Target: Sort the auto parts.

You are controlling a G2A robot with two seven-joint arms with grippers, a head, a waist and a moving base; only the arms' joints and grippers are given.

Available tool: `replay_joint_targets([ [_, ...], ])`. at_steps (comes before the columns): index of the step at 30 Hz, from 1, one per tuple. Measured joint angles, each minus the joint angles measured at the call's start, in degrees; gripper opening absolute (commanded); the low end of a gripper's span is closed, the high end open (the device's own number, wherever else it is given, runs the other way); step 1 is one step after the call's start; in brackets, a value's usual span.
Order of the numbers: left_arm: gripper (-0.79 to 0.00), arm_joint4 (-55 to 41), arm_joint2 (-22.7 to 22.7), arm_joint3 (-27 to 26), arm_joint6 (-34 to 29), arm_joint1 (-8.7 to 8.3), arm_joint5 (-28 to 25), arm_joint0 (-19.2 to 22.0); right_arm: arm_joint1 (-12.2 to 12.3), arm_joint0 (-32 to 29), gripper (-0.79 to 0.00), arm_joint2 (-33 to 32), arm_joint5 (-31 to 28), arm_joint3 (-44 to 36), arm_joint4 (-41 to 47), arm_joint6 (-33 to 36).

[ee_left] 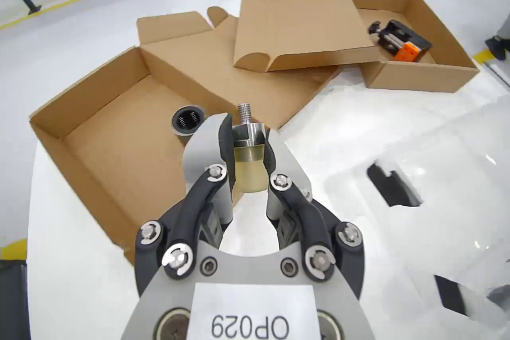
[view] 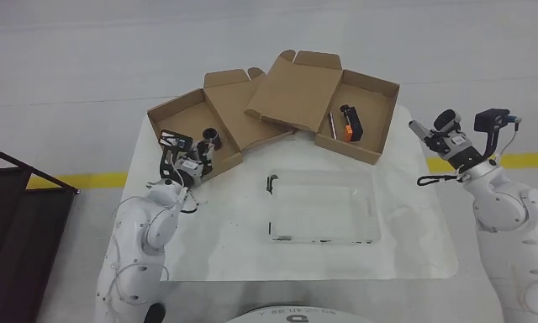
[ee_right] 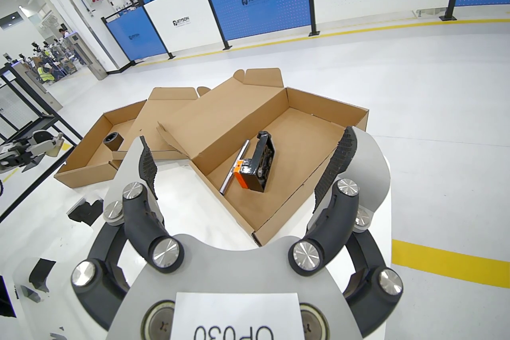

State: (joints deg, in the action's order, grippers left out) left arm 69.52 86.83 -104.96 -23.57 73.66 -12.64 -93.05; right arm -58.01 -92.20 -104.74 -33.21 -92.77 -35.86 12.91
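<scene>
In the left box [ee_left: 99,142]: one black ring [ee_left: 188,118], ridged inside in the left wrist view. In the right box [ee_right: 303,126]: a black and orange block [ee_right: 259,164] touching a shiny rod [ee_right: 235,166]. Pinched in the left tool [ee_left: 248,142], over the left box's near wall: a metal peg [ee_left: 248,162] with a screw tip. Right tool [ee_right: 246,141] spread wide.

Desk [view: 420,247]: left box [view: 181,121] far-left, right box [view: 376,113] far-right, tray [view: 324,209] in centre, nearer the robot than both. Left lid [view: 239,100] + right lid [view: 294,92] lie betw. the boxes, right lid partly on left lid. Sleeve part [view: 212,137] in left box, close to its lid-side wall. Block part [view: 352,121] + rod [view: 333,125] in right box, side by side, rod to the left. Left pincer [ee_left: 248,150] w/ stud part [ee_left: 249,174] betw. its fingers, over left box's near side, just before sleeve part. Right pincer [ee_right: 246,146] by desk's right edge, to the right of right box.
</scene>
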Motion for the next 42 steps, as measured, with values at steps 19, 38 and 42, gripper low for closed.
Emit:
replay_joint_targets([
  [19,0.0,-3.37,1.02,1.0,4.82,0.06,7.93,0.24,0.0,0.0,0.0,0.0,0.0,0.0,0.0,0.0],
  [38,0.0,-3.68,0.77,-2.35,4.93,0.08,8.75,-1.13,0.0,0.0,-0.001,0.0,0.0,0.0,0.0,0.0],
  [42,0.0,-3.68,0.77,-2.35,4.93,0.08,8.75,-1.13,0.0,0.0,0.0,0.0,0.0,0.0,0.0,0.0],
])
